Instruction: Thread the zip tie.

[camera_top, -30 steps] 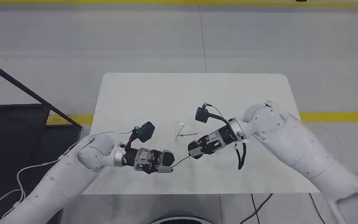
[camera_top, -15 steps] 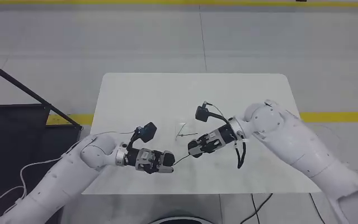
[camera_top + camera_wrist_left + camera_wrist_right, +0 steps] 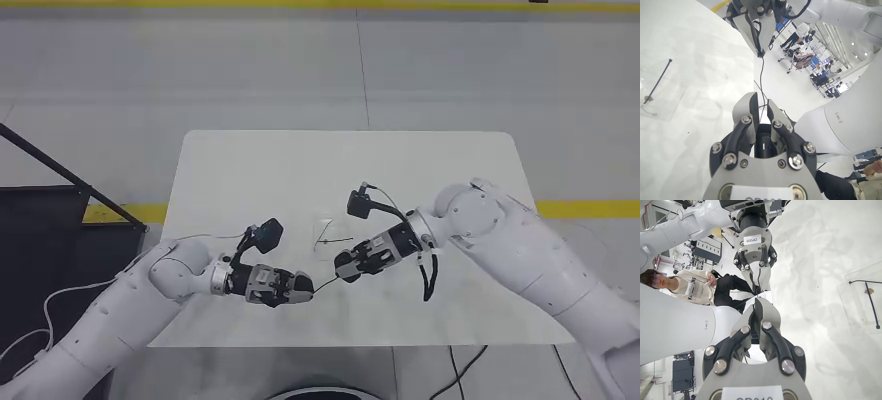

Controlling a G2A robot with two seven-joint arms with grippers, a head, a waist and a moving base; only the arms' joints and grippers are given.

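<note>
R end effector [image 3: 343,270] is closed on one end of the black zip tie [image 3: 761,73], pinching it right at the tips. The tie is held up off the counter [image 3: 250,170], toward its near side. It runs as one slightly wavy strand across the short gap to the L end effector [image 3: 297,288], which faces the R one head-on, close but not touching. The strand's other end goes in at the L end effector's mouth; L isn't clamped on it yet, just closing around it. The tie is also too thin to show which end carries the locking head. Farther in on the counter, approx. mid-way across, a clear plastic sheet [image 3: 849,313] carries two spare zip ties [image 3: 872,306], well apart from both arms. Judgement: this is the alignment step, i.e. the tie is up and shared btwn both arms but no loop is formed, so the threading proper isn't done yet. Next move prob. calls for a firm hold on the head end, then bending the strand round and steering the tail tip into the slot w/ very small corrections. Main need is keeping both ends from twisting or slipping.
</note>
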